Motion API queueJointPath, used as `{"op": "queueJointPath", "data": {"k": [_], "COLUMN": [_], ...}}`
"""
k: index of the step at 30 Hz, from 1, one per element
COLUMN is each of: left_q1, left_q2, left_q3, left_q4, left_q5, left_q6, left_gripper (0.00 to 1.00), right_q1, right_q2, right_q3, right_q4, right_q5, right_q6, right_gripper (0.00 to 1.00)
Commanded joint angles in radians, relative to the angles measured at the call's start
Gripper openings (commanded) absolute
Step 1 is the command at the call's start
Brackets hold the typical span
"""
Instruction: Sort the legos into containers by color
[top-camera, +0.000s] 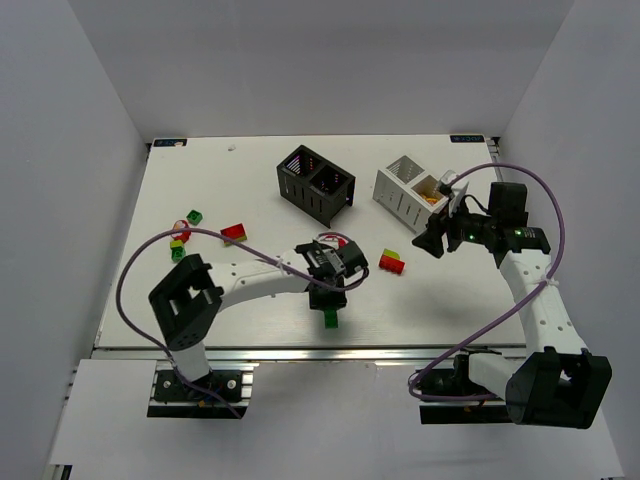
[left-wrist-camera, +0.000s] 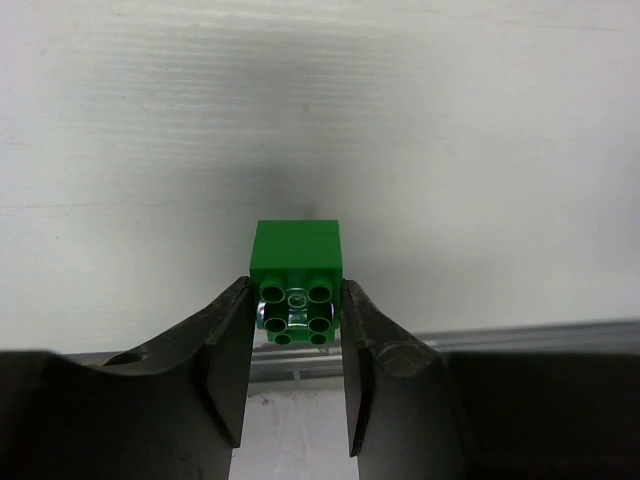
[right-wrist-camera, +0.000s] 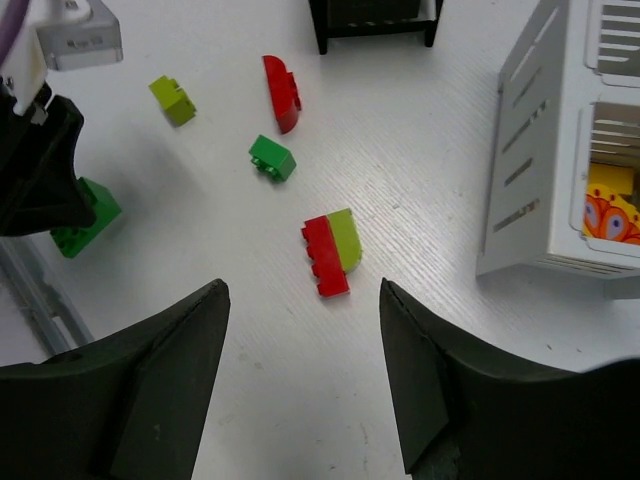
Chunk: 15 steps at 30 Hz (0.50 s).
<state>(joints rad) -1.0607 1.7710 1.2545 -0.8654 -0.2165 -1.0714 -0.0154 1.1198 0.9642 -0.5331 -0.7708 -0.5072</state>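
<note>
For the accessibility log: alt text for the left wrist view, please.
The left gripper is shut on a small green lego brick, with one black finger pressed against each side. Behind the brick is the white table, and the metal rail at the table's edge runs across the bottom.

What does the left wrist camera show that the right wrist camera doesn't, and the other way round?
Only the left wrist: a close look at the round sockets of the green brick, pinched by the left gripper.

Only the right wrist: a red-and-lime stack, a small green brick, a curved red piece, a lime brick, the white bin holding an orange-and-yellow piece, and the open right gripper.

Both: that same pinched brick, seen small at the right wrist view's left edge, and the white table.
</note>
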Motion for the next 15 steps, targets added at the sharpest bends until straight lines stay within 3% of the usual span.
{"op": "queueJointPath", "data": {"k": [1, 4, 7, 9, 15], "left_q1": [-0.007, -0.005, -0.005, -0.002, -0.002], "left_q2": [-0.219, -0.388, -0.502, -0.613, -0.657], "left_q3": [-0.055, -0.182, -0.329, -0.441, -0.544], "left_q4": [0.123, 0.343, 0.677, 0.895, 1.167], "left_q5": [-0.017, 0.028, 0.089, 0.156, 0.256], "left_q6": [0.042, 0.099, 0.166, 0.229, 0.290], "left_gripper": [0.09, 0.09, 0.09, 0.09, 0.10], "right_q1": [0.011, 0.060, 0.092, 0.118, 0.178], "right_q2": [-0.003, 0.021, 0.046, 0.077, 0.115], "right_q3": [-0.008, -0.025, -0.042, -0.038, 0.010], "right_q4": [-0.094, -0.140, -0.134, -0.098, -0.044], "right_q5": [-0.120, -0.186, -0.293, -0.424, -0.582], "right_q6": [-0.013, 0.057, 0.186, 0.294, 0.337], "right_gripper": [0.65, 0.61, 0.59, 0.62, 0.82]}}
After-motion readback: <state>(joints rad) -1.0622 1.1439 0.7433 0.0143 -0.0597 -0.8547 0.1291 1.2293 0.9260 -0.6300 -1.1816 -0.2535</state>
